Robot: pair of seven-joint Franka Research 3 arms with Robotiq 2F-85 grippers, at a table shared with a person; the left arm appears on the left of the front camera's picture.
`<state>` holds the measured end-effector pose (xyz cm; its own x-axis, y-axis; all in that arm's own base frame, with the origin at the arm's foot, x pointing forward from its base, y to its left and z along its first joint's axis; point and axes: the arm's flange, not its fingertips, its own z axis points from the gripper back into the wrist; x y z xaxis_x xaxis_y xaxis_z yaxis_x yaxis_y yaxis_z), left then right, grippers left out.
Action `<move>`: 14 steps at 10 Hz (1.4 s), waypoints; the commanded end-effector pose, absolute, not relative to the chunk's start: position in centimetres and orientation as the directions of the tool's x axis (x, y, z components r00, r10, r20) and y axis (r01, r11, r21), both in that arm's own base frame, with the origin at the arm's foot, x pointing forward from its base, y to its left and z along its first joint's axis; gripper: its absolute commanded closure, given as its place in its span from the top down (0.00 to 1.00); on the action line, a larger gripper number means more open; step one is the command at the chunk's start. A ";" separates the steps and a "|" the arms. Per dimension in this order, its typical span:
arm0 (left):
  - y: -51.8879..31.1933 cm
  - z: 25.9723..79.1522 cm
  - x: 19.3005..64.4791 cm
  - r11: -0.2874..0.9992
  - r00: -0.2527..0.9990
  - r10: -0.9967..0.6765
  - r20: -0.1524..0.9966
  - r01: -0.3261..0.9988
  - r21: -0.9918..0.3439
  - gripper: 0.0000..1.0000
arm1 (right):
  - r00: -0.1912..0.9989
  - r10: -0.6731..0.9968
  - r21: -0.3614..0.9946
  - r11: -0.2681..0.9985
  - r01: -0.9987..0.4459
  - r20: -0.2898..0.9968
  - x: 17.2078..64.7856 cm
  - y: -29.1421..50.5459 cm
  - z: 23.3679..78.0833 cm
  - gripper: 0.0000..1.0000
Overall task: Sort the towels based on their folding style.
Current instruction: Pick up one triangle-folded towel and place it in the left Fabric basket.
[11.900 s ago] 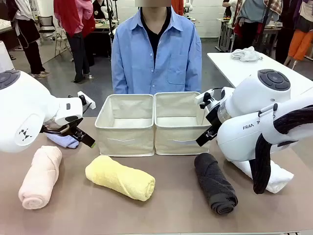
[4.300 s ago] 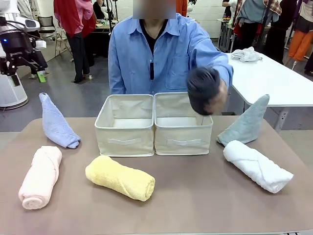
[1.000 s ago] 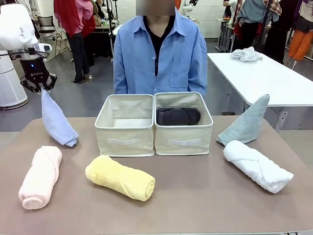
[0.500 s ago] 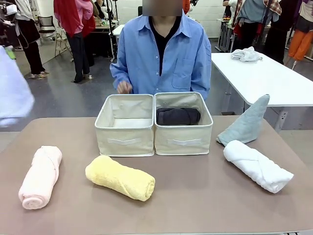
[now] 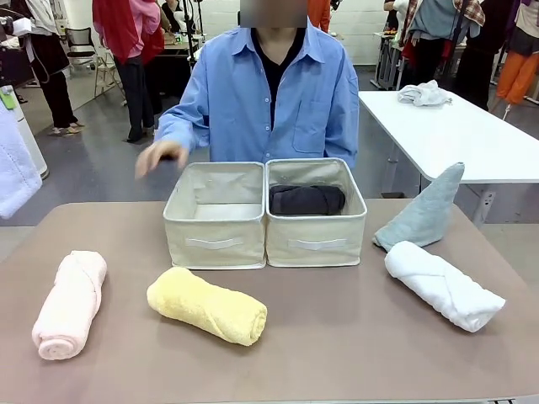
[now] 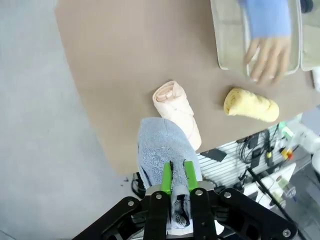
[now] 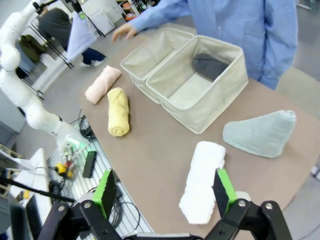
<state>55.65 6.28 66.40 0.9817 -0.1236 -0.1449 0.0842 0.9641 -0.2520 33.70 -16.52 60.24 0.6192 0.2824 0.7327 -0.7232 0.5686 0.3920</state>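
Pinching the lavender-blue towel [image 6: 162, 145], left jaws could bump the person's hand [image 6: 267, 56] at the bin [image 6: 227, 50] far ahead; right jaws stand spread.

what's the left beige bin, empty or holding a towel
Empty: the left bin shows a bare floor; the charcoal roll lies in the right bin.

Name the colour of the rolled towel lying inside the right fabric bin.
Charcoal, almost black: the rolled terry towel shows best in the front view.
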 end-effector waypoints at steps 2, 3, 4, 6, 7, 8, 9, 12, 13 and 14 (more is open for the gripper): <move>-1.7 65.7 54.1 0.836 0.825 -0.538 -0.174 0.497 -0.231 0.11 | 0.604 0.277 0.390 0.553 -0.736 0.747 33.8 -16.5 60.3 1.00; 0.4 66.0 53.7 0.878 0.845 -0.476 -0.244 0.443 -0.181 0.11 | 0.604 0.277 0.390 0.553 -0.736 0.747 33.8 -16.5 60.3 1.00; 5.2 66.4 52.5 0.928 0.870 -0.372 -0.323 0.353 -0.117 0.11 | 0.604 0.277 0.390 0.553 -0.736 0.747 33.8 -16.5 60.3 1.00; 14.1 66.4 45.2 0.975 0.917 -0.222 -0.331 0.207 -0.080 0.11 | 0.604 0.277 0.390 0.553 -0.736 0.747 33.8 -16.5 60.3 1.00; 16.7 66.4 42.4 0.987 0.954 -0.138 -0.266 0.109 -0.120 0.11 | 0.604 0.277 0.390 0.553 -0.736 0.747 33.8 -16.5 60.3 1.00; 17.3 66.0 41.8 0.990 0.961 -0.093 -0.259 0.061 -0.129 0.11 | 0.604 0.277 0.390 0.553 -0.736 0.747 33.8 -16.5 60.3 1.00; 17.7 65.6 41.7 0.989 0.962 -0.083 -0.259 0.047 -0.142 0.11 | 0.604 0.277 0.390 0.553 -0.736 0.747 33.8 -16.5 60.3 1.00; 18.0 65.5 41.7 0.988 0.967 -0.071 -0.245 0.034 -0.152 0.11 | 0.604 0.277 0.390 0.553 -0.736 0.747 33.8 -16.5 60.3 1.00; 17.8 65.5 42.0 0.987 0.967 -0.075 -0.243 0.037 -0.157 0.11 | 0.604 0.277 0.390 0.553 -0.736 0.747 33.8 -16.5 60.3 1.00; 17.8 65.4 42.1 0.986 0.966 -0.079 -0.248 0.039 -0.162 0.11 | 0.604 0.277 0.390 0.553 -0.736 0.747 33.8 -16.5 60.3 1.00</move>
